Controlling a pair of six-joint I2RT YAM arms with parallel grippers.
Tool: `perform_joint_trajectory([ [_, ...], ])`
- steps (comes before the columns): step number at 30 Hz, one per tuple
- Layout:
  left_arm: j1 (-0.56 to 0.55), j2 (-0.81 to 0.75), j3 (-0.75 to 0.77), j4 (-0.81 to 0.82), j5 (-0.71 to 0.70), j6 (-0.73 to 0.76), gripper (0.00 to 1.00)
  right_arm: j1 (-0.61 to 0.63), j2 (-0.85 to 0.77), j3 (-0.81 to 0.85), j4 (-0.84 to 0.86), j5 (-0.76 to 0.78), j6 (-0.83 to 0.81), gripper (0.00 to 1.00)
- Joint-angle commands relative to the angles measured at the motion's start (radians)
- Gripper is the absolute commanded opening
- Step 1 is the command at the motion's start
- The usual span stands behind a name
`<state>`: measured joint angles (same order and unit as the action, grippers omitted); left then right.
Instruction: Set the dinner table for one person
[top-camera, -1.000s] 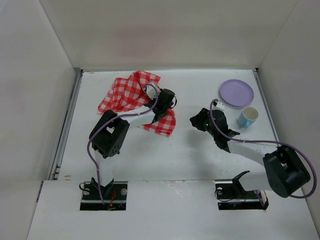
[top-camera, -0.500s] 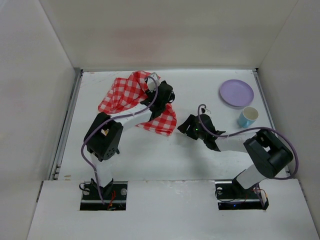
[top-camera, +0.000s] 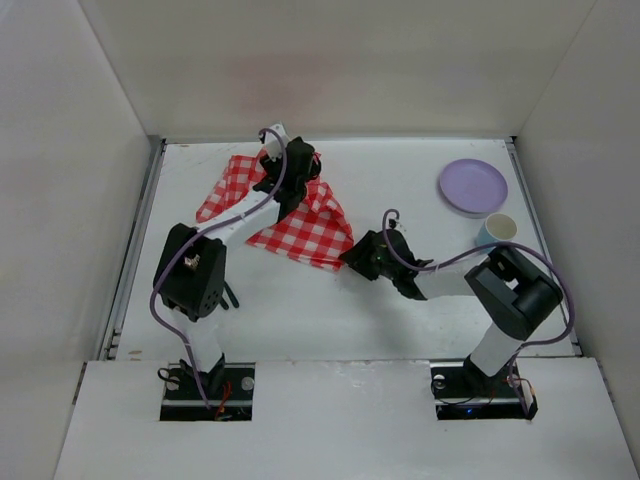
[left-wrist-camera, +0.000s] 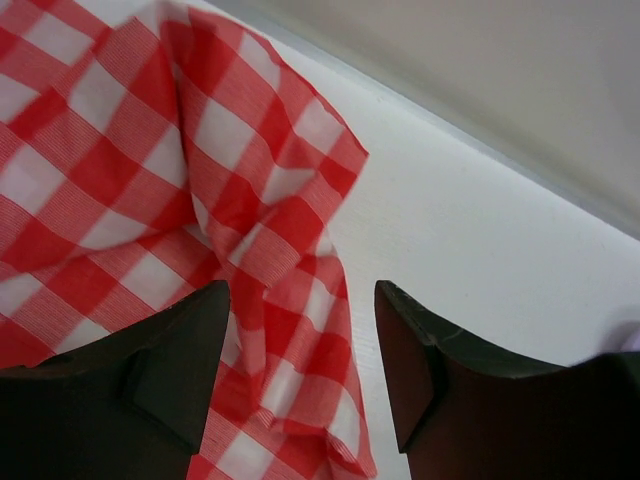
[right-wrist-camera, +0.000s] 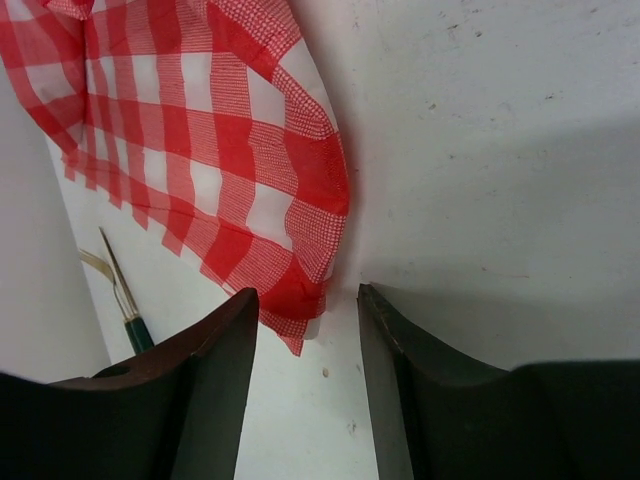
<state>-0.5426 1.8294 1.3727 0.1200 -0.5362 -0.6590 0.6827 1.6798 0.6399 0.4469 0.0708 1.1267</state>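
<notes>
A red-and-white checked cloth (top-camera: 300, 228) lies rumpled on the back left of the white dinner table (top-camera: 420, 170). My left gripper (top-camera: 296, 186) is over the cloth's back part. In the left wrist view it (left-wrist-camera: 302, 310) is open, with a fold of cloth (left-wrist-camera: 250, 230) between the spread fingers, not pinched. My right gripper (top-camera: 352, 256) is at the cloth's near right corner. In the right wrist view it (right-wrist-camera: 307, 305) is open, with that corner (right-wrist-camera: 300, 300) just between its fingertips.
A purple plate (top-camera: 473, 187) lies at the back right, with a light blue cup (top-camera: 497, 229) in front of it, partly behind my right arm. A fork with a green handle (right-wrist-camera: 122, 297) lies on the table in front of the cloth; it also shows by the left arm (top-camera: 231, 297).
My left gripper moved toward the back left, and more of the cloth came into view. My right gripper moved left to the cloth's near right corner.
</notes>
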Motion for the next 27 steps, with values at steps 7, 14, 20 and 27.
perform_joint_trajectory([
  [7, 0.046, 0.027, 0.183, -0.103, -0.030, 0.268, 0.58, 0.011, 0.081, 0.041, 0.079, -0.006, 0.122, 0.48],
  [14, 0.007, 0.142, 0.294, -0.106, 0.010, 0.482, 0.64, 0.011, 0.107, 0.029, 0.141, 0.003, 0.153, 0.38],
  [20, -0.006, 0.278, 0.456, -0.201, 0.071, 0.608, 0.68, 0.008, 0.115, 0.034, 0.150, -0.008, 0.147, 0.14],
  [27, -0.016, 0.398, 0.614, -0.293, 0.073, 0.722, 0.73, -0.004, 0.095, 0.004, 0.165, -0.003, 0.108, 0.10],
])
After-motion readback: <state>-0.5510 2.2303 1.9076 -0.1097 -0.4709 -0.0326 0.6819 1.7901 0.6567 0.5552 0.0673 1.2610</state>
